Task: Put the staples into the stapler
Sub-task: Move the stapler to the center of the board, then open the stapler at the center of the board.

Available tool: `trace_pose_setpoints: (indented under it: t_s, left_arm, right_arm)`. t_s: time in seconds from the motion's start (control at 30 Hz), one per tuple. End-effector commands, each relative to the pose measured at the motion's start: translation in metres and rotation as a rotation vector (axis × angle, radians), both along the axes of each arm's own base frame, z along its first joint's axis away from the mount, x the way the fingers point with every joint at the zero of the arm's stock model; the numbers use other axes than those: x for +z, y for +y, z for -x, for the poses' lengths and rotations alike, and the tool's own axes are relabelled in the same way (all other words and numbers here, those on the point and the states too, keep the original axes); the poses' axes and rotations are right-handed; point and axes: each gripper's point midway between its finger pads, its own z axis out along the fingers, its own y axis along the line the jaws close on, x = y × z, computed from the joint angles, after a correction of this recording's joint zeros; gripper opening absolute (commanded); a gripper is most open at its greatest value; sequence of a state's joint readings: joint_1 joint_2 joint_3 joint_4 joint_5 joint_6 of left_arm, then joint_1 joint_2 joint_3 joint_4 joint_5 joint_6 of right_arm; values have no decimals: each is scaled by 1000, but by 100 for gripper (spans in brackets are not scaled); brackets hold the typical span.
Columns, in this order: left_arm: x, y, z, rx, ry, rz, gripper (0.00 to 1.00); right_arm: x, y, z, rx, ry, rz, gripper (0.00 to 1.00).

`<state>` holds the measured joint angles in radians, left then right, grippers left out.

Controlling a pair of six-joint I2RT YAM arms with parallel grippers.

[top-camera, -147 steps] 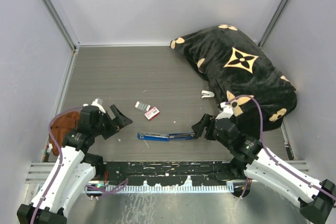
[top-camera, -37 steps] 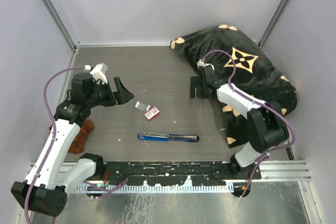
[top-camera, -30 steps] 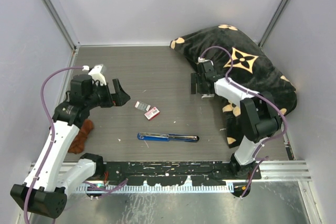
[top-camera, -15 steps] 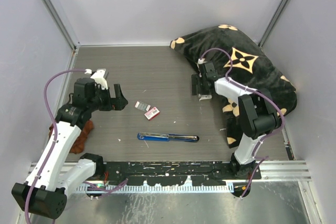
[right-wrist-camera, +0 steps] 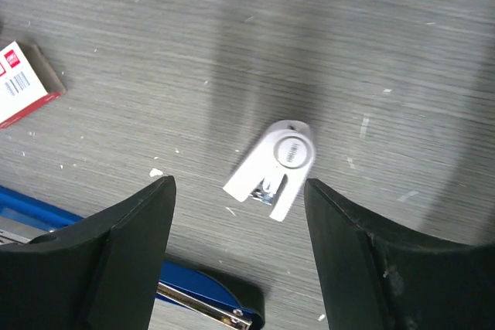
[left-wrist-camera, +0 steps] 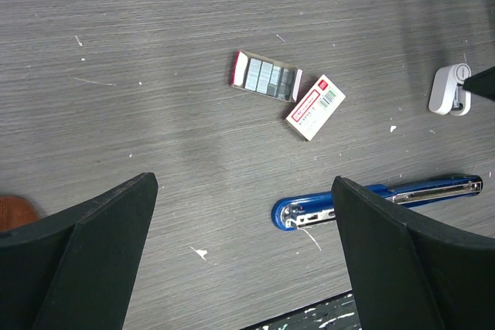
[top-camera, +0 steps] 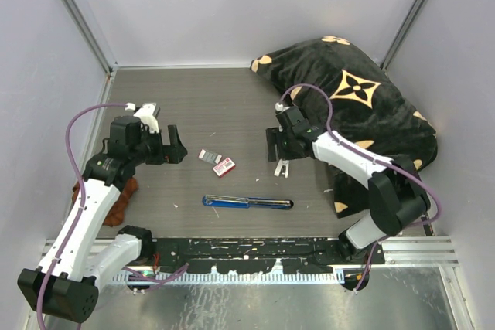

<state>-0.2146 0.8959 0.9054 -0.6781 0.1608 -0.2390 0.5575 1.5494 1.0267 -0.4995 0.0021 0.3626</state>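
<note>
The slim blue stapler (top-camera: 247,202) was laid open for loading, silvery-grey metal staples (left-wrist-camera: 268,78) boxed nearby. The left gripper (left-wrist-camera: 241,182) and right gripper (right-wrist-camera: 238,185) were held spread, the latter apparently straddling a white oblong piece (right-wrist-camera: 272,166).

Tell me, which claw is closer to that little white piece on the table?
Right. The right gripper hangs just above the small white piece; the left gripper is far off to its left.
</note>
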Motion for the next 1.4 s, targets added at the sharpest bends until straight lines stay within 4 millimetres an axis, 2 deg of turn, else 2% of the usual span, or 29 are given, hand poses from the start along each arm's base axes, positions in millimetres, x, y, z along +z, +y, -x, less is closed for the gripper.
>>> trace_pose_setpoints:
  t_s: [0.0, 0.23, 0.47, 0.8, 0.9, 0.97, 1.07, 1.17, 1.27, 1.37]
  left_arm:
    - [13, 2, -6, 0, -73, -9, 98]
    - [12, 3, -5, 0, -72, -12, 98]
    - [13, 3, -5, -2, -76, -11, 98]
    - [13, 2, -4, -2, -79, -6, 98]
    - [14, -3, -3, -16, -78, 20, 98]
    - [16, -7, -3, -23, -76, 45, 98]
    - [18, -18, -2, -34, -63, 102, 99]
    - [20, -41, -1, -71, -43, 203, 99]
    - [22, -74, 1, -123, -24, 293, 99]
    - [21, -117, 5, -195, 1, 381, 100]
  right_arm:
    - [34, -25, -17, -96, -120, 77, 74]
    - [12, -24, -18, -279, -75, 83, 72]
    - [-14, -8, -14, -363, -26, 51, 69]
    - [-45, -17, -8, -412, 12, 124, 62]
    - [-50, -13, -7, -407, 20, 116, 57]
    - [-52, -12, -7, -404, 26, 108, 47]
    - [-47, -7, -8, -394, 23, 80, 27]
    - [-32, 0, -11, -385, 1, 33, 18]
    - [-10, 14, -14, -361, -14, -53, 9]
    - [21, 31, -17, -333, -43, -175, 5]
